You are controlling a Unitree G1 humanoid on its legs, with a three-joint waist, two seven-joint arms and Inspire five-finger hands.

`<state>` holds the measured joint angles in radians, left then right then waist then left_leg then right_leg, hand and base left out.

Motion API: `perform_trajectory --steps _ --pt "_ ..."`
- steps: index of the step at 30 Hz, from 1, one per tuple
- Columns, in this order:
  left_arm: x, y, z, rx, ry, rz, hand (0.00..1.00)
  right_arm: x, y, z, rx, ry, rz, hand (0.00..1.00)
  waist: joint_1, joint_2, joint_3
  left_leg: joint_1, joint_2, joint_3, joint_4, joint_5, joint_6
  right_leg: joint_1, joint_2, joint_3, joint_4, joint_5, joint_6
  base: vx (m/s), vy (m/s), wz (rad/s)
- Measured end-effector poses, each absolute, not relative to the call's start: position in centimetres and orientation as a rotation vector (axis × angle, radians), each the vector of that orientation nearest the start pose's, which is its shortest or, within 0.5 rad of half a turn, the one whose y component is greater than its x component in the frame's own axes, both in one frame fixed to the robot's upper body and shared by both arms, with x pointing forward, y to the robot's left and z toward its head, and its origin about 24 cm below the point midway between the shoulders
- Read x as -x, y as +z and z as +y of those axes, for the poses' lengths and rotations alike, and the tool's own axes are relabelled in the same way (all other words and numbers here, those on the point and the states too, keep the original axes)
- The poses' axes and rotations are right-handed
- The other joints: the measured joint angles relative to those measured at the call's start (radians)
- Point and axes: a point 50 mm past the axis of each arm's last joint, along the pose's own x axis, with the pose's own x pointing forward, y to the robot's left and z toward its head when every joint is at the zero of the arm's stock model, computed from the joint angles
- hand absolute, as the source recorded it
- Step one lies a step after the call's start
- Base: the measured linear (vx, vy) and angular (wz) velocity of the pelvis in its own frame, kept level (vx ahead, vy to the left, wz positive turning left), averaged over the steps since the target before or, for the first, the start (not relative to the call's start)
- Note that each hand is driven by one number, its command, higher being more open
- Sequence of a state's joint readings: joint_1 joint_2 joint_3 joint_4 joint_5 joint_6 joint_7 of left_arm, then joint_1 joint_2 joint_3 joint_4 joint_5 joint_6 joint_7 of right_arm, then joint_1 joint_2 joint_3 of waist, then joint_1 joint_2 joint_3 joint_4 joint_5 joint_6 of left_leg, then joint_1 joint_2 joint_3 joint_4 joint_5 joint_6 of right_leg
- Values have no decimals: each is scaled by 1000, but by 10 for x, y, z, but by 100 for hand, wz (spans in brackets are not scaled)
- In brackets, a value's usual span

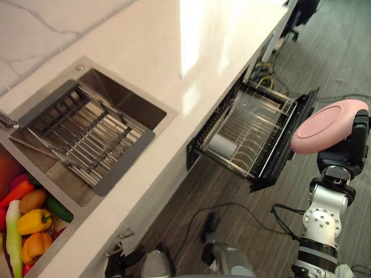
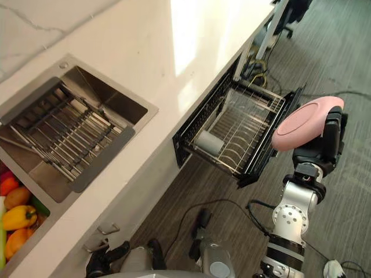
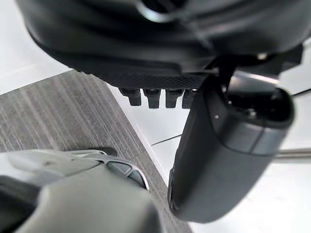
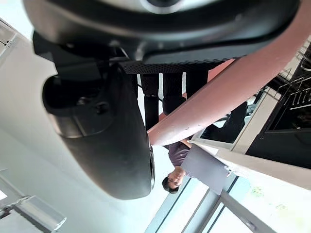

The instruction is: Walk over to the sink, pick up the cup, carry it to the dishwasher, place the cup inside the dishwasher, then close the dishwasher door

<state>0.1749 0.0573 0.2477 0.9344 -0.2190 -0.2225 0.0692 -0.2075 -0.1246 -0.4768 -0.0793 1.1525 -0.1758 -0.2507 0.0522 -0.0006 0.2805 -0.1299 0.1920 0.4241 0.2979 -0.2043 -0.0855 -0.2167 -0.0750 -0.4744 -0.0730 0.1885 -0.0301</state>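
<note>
Pink dish [image 1: 328, 126] sits clamped between the right hand [image 1: 343, 153] thumb and fingers. Left of that hand, a white cup [image 1: 221, 145] lies in the open dishwasher [image 1: 278, 159] rack. Left hand [image 3: 223, 155]: open and empty.

Dishwasher [image 1: 200, 147]: drawer pulled out from under the counter, open from above.
Drawer rack [image 1: 255, 130]: rows of wire tines stand across the middle. A white cup [image 1: 221, 145] lies on its side in the corner by the counter.
Front panel [image 1: 291, 141]: a dark wall on the drawer's outer side, between the rack and the right hand [image 1: 343, 152].
Plate [image 1: 327, 124]: pink, clasped in the right hand, outside the panel and apart from it.
Counter [image 1: 174, 52]: bare; its edge overhangs the drawer's inner side.
Sink [image 1: 136, 104]: the sink rack [image 1: 87, 136] covers most of the basin; the far corner is bare.
Floor [image 1: 232, 191]: open in front of the drawer.
</note>
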Motion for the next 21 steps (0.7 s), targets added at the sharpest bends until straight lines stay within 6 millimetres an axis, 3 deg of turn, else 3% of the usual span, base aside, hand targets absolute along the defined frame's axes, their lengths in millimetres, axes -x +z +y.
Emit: perform_trajectory --steps 4,9,15,21 --pt "-97 -143 222 196 513 817 100 -269 126 -282 -1130 -491 -527 0 13 4 41 -25 -4 -48 4 -3 -3 -12 4 2 -13 12 -4 92 94 0" --pt "-113 -137 226 201 508 757 100 -284 144 -291 -1098 -508 -536 0 16 -8 103 -49 -44 -78 -8 -4 10 -36 -29 10 -13 34 20 13 204 11" --pt "-134 -129 224 197 464 702 100 -313 165 -320 -1030 -625 -486 0 18 1 150 -128 -105 -121 18 -1 54 -84 -83 39 -13 77 54 -29 248 21" --pt "-151 -123 215 183 366 675 100 -328 191 -355 -931 -788 -429 0 28 42 186 -203 -142 -161 62 -1 89 -121 -125 60 -13 117 73 -37 225 19"
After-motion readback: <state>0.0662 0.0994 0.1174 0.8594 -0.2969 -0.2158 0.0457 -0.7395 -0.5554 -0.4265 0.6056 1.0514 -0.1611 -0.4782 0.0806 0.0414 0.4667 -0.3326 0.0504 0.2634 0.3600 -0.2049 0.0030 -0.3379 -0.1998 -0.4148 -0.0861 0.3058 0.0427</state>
